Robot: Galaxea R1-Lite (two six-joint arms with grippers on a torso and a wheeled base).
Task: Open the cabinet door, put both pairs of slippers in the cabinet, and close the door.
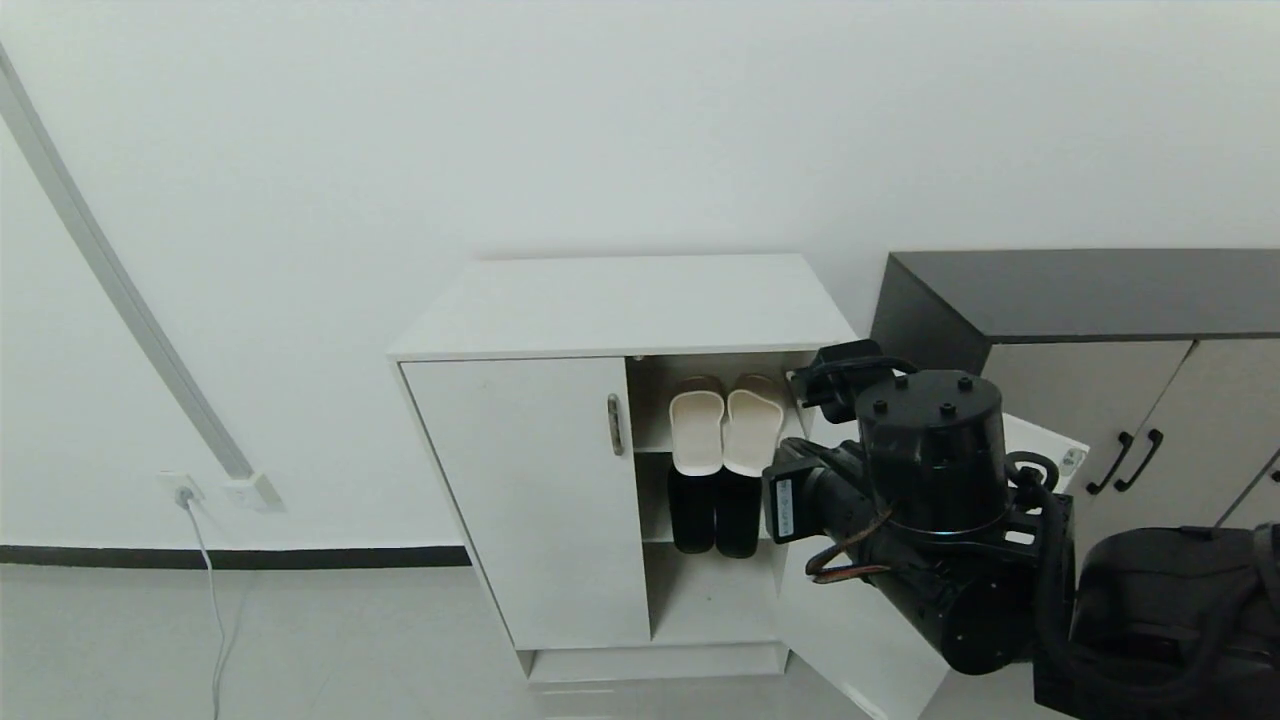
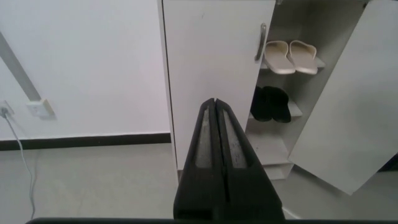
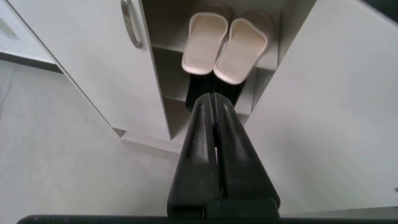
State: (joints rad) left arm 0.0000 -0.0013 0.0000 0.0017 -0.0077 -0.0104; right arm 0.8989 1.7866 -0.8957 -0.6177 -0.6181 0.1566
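— Right gripper and left gripper are hanging pinched together, empty, before the cabinet.
— Slippers?
— White slippers and black slippers are sitting inside the cabinet; I'm aiming to push the open door near its free edge.

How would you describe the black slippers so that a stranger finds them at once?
Find the white cabinet against the wall, with its right door swung open. Inside, the black slippers sit on the middle shelf, directly under the cream slippers. They are the only dark pair, and the lower one.
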